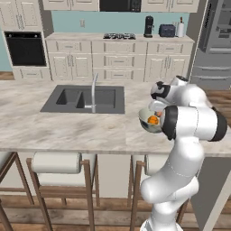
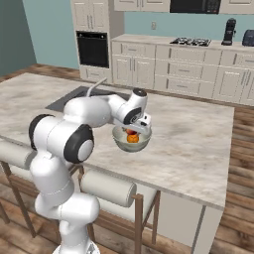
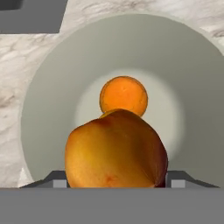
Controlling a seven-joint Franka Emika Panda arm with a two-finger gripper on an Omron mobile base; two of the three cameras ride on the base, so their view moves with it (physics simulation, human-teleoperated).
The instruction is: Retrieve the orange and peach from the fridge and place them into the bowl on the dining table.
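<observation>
1. While the gripper (image 2: pixel 138 127) hangs over the bowl (image 2: pixel 131 143) on the dining table (image 2: pixel 198 144), its fingers sit apart, clamped across the peach (image 3: pixel 116 149).
2. Orange (image 3: pixel 124 96) already lies inside the bowl.
3. Peach looks soft, bruisable and light — grip its widest middle gently.

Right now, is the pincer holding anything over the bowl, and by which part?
The pincer holds the peach by its two sides, above the bowl, where the orange already lies.
</observation>
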